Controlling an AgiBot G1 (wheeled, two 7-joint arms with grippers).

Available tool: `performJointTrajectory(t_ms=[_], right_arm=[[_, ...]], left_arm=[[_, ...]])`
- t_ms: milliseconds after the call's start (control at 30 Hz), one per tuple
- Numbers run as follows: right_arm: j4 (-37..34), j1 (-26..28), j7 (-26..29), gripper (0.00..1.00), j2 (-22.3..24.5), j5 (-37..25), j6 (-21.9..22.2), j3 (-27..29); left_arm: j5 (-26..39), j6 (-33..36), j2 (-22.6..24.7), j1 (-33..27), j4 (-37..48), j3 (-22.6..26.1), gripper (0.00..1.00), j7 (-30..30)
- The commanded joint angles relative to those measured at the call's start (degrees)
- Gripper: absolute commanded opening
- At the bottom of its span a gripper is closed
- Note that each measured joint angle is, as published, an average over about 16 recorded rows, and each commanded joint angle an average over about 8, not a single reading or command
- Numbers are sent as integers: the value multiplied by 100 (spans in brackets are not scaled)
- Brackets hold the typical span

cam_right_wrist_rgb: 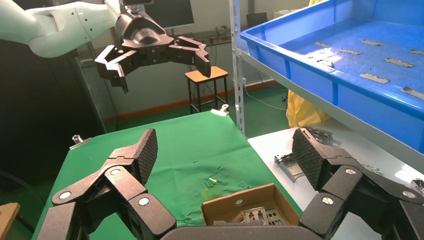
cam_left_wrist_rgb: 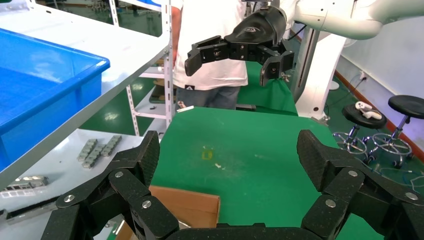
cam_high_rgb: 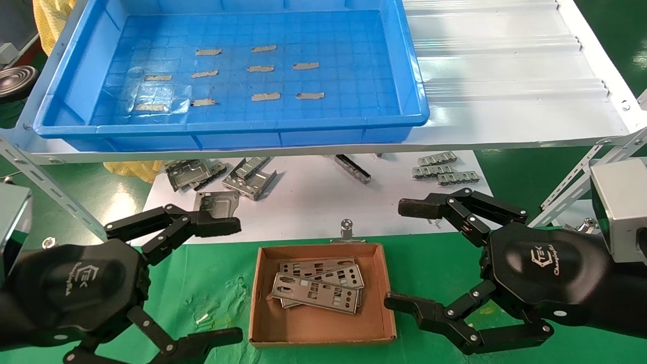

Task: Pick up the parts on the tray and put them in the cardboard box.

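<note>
The blue tray [cam_high_rgb: 60, 96] rests on the white shelf at the back; only grey tape strips lie on its grid floor. Silver punched parts [cam_high_rgb: 317, 289] are stacked inside the brown cardboard box [cam_high_rgb: 263, 308] on the green cloth, front centre; the box [cam_right_wrist_rgb: 235, 202] and parts [cam_right_wrist_rgb: 260, 216] also show in the right wrist view, and a box corner [cam_left_wrist_rgb: 190, 205] in the left wrist view. My left gripper [cam_high_rgb: 225, 278] hovers left of the box, open and holding nothing. To the right of the box my right gripper [cam_high_rgb: 402, 255] is open too, nothing between its fingers.
Bent grey brackets [cam_high_rgb: 222, 177] and small metal pieces [cam_high_rgb: 445, 169] lie on the white board under the shelf. A metal clip [cam_high_rgb: 347, 228] sits just behind the box. Slanted shelf struts [cam_high_rgb: 576, 177] flank both sides. A person stands beyond the table [cam_left_wrist_rgb: 210, 50].
</note>
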Motion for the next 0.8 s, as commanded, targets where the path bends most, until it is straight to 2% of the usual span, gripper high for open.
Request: performJointTrajectory(t_ms=[33, 800], right_arm=[[0, 0, 0, 100, 0, 0, 0, 0], [0, 0, 0, 100, 0, 0, 0, 0]], left_arm=[[1, 0, 1, -1, 1, 1, 100, 1], [2, 0, 4, -5, 8, 5, 100, 3]])
